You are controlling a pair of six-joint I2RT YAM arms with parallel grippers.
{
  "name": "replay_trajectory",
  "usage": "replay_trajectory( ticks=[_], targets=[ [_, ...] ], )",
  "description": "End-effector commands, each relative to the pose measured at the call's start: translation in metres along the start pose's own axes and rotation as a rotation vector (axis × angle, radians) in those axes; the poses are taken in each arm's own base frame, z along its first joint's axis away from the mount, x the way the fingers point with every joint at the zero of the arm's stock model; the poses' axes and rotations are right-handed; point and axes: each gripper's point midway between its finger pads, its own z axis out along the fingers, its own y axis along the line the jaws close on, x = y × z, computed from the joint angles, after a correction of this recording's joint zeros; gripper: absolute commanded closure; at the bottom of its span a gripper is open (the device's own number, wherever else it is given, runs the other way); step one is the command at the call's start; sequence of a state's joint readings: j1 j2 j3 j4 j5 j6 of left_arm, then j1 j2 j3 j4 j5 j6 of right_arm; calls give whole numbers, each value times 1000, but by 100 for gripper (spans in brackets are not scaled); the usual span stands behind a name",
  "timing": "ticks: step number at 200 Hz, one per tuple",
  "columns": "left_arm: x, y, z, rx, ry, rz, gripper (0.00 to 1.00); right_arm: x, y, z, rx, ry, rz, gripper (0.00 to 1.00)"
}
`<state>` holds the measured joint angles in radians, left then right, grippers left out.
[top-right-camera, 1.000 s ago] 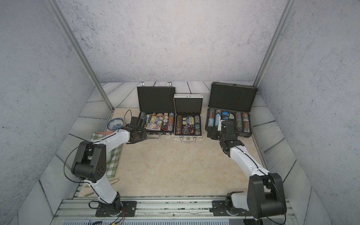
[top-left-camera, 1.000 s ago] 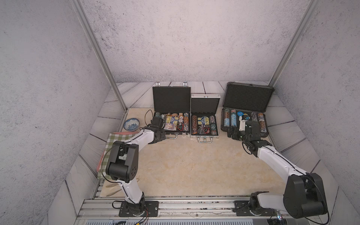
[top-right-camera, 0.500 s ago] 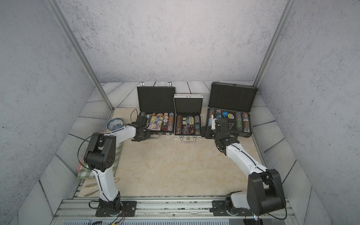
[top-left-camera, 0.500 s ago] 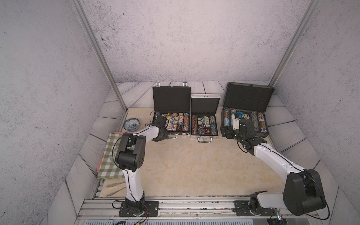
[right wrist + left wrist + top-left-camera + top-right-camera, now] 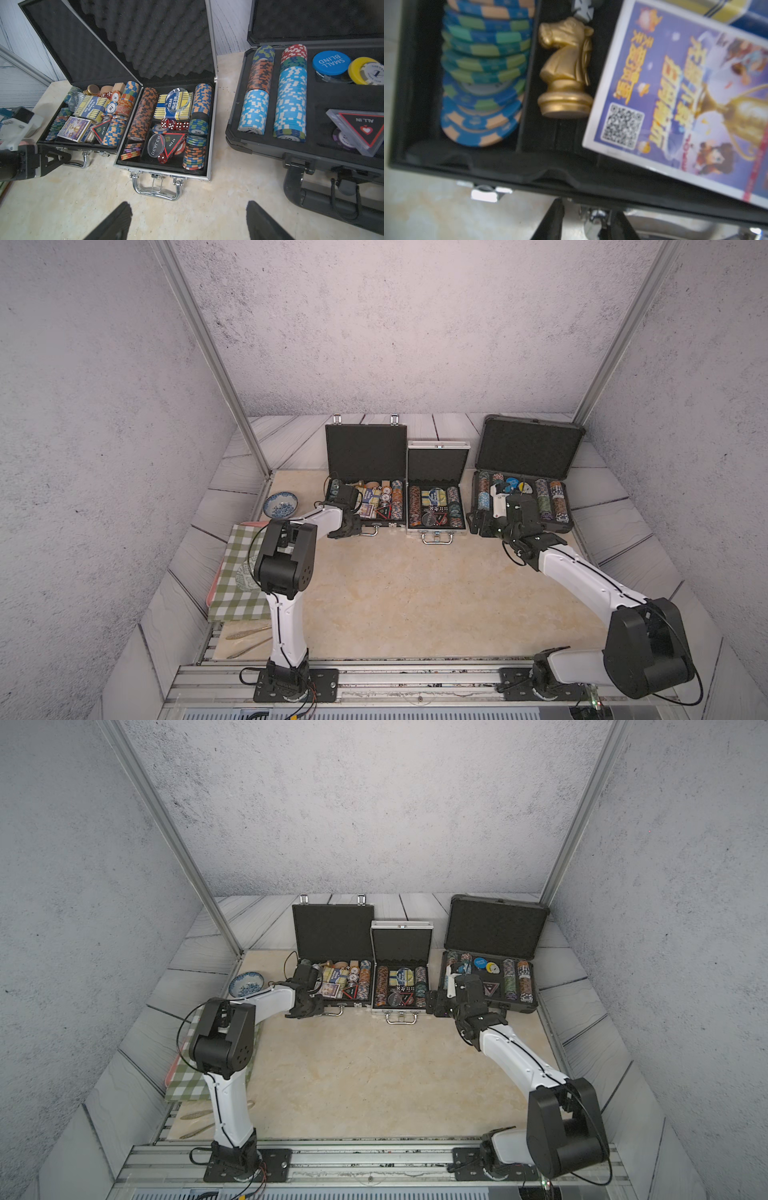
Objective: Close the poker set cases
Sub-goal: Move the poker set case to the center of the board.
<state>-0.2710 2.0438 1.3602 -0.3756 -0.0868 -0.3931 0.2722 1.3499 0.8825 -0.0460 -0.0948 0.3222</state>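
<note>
Three poker set cases stand open in a row, lids up. The black flat one is leftmost, the silver one in the middle, the dark-grey one on the right. All hold chips, the black and silver ones also cards. My left gripper is at the black case's front edge. Its fingers stand narrowly apart around the chrome handle mount, with a gap on one side. My right gripper is open and empty above the table, in front of the gap between the silver and grey cases.
A blue patterned bowl sits left of the black case. A green checked cloth over a tray and some cutlery lie at the left edge. Grey walls close in on both sides and behind the lids.
My left gripper has narrowed and shifted slightly right to the black case's handle, and the left elbow has risen. My right gripper has moved left, off the grey case's front.
</note>
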Motion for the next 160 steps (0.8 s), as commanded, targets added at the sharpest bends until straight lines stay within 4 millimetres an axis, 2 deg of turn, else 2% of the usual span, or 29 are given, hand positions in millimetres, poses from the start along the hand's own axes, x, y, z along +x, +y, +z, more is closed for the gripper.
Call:
replay_trajectory(
  ticks=[1, 12, 34, 72, 113, 160],
  targets=[
    [0, 2, 8, -29, 9, 46, 66, -4, 4, 3, -3, 6, -6, 12],
    [3, 3, 9, -32, 18, 56, 70, -4, 5, 2, -5, 8, -9, 12],
    [9, 6, 11, -39, 25, 60, 73, -2, 7, -2, -11, 11, -17, 12],
    [12, 12, 2, -54, 9, 45, 82, 2, 12, -10, -29, 12, -39, 12],
    [16, 25, -11, -104, -11, 20, 82, 4, 11, -18, -27, 3, -69, 12],
    [27, 28, -21, -127, -13, 8, 84, 7, 13, -22, -40, 6, -80, 12]
  ],
)
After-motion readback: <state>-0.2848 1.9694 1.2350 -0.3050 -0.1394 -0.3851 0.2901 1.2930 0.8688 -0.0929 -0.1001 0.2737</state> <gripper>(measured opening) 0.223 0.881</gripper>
